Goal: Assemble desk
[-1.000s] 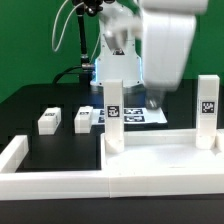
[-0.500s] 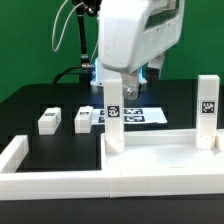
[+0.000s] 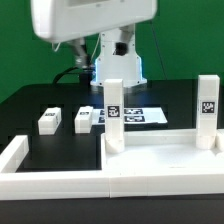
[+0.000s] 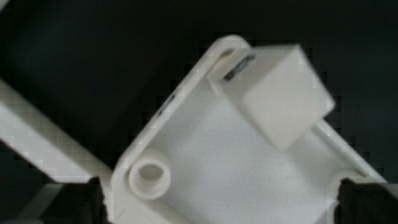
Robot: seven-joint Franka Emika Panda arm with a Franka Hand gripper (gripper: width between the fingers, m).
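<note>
The white tabletop panel (image 3: pixel 165 162) lies at the front of the exterior view's right. Two white tagged legs stand upright on its far corners, one (image 3: pixel 114 108) at the left, one (image 3: pixel 207 106) at the right. Two more legs (image 3: pixel 49 120) (image 3: pixel 83 118) lie loose on the black table to the left. My arm's white hand (image 3: pixel 90 22) fills the top of that view, high above the loose legs; its fingers show below it. In the wrist view my gripper (image 4: pixel 214 208) is open and empty above the panel (image 4: pixel 231 150), its round corner hole (image 4: pixel 150 176) and one standing leg (image 4: pixel 276 85).
The low white border wall (image 3: pixel 60 182) runs along the front and turns back at the left (image 3: pixel 12 152). The marker board (image 3: pixel 137 116) lies behind the panel, in front of the arm's base (image 3: pixel 118 60). A strip of the wall (image 4: pixel 39 125) shows in the wrist view.
My arm has swung from above the panel's right side up and across to the exterior view's left. The legs and panel have not moved.
</note>
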